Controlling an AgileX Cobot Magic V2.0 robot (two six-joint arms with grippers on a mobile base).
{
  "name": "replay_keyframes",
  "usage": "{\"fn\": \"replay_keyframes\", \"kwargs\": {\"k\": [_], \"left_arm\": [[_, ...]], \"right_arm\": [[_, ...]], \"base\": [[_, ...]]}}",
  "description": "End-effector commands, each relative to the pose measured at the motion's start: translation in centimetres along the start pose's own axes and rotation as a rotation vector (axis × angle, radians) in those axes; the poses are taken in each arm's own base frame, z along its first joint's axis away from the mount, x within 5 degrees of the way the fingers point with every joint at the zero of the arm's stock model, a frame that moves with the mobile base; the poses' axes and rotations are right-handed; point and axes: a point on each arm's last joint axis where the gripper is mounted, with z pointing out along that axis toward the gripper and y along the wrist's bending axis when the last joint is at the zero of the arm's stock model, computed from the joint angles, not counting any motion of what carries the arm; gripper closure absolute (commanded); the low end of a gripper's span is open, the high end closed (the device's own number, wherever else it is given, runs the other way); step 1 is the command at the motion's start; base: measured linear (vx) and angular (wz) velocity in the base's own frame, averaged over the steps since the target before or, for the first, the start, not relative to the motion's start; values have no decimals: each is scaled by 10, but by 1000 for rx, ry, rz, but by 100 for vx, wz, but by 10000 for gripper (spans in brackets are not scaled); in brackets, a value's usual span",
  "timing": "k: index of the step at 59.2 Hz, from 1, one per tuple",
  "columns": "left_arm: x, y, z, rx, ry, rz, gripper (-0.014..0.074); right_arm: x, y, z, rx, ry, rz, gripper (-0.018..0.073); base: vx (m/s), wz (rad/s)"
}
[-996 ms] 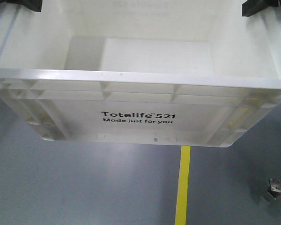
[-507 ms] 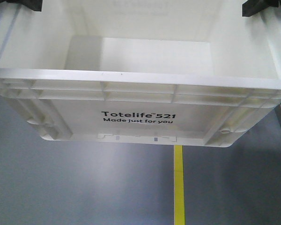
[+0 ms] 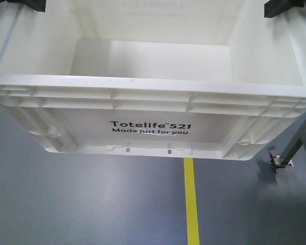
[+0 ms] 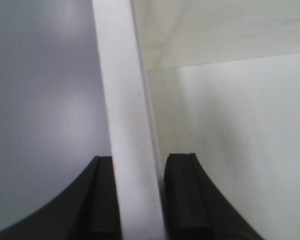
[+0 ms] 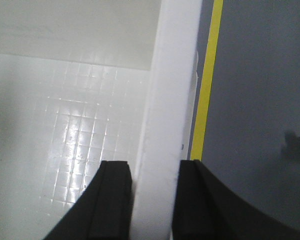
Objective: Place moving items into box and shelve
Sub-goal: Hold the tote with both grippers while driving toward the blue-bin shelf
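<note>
The white Totelife crate (image 3: 153, 127) hangs in the air above the grey floor (image 3: 66, 204), carried by its two side rims. The left gripper (image 4: 140, 162) has its black fingers (image 4: 182, 195) clamped either side of the left rim. The right gripper (image 5: 152, 165) pinches the right rim the same way, one of its fingers (image 5: 110, 200) inside the wall and the other outside. None of the moving items shows on the part of the crate's bottom that is in view.

The main risk is the hold itself. Each arm grips only a thin strip of smooth plastic, so the rim could slide through the pads. If one arm leads the other, the crate could twist, tilt and drop.

Below runs a yellow floor line (image 3: 190, 199). To the right, a metal upright (image 3: 296, 145) with a foot on the floor stands just beside the crate's lower right corner. It is likely the leg of a rack, and the corner could knock it on any swing to the right.
</note>
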Motion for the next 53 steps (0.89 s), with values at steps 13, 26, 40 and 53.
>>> {"fn": "replay_keyframes", "kwargs": {"k": [13, 26, 40, 53], "left_arm": [[-13, 8, -33, -48, -200, 28, 594], [-13, 8, -33, -48, -200, 28, 594], [-14, 9, -32, -52, -199, 29, 594], [-13, 8, -33, -47, -201, 27, 594]], "right_arm": [[-14, -2, -32, 30, -206, -34, 564], [-14, -2, -32, 29, -206, -33, 564], [-14, -2, -31, 26, -205, -32, 564], [-14, -3, -31, 35, -205, -35, 564]], "base": [[73, -16], [74, -18], [74, -17], [72, -16]]}}
